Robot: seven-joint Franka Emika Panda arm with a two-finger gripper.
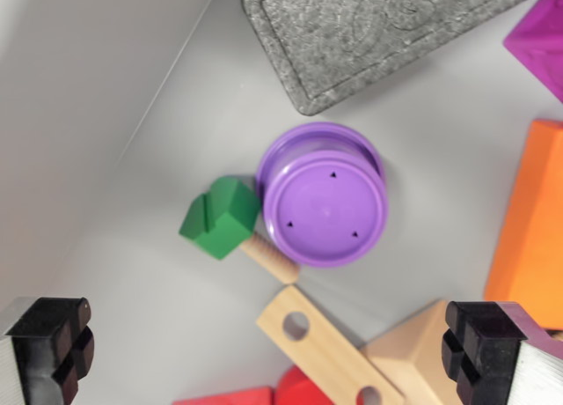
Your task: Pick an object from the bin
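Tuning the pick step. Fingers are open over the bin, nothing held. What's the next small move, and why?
Probably descend straight toward the upside-down purple plastic cup. It sits roughly midway between the open fingers, nothing rests on top of it, and its round wall looks graspable. One caution: the green wooden block on a peg touches the cup's side on the wrist view's left, so that finger may nudge it.

No readable text

The purple cup (324,196) bears only three small black triangle marks; the grey pad's (369,31) embossing is illegible.
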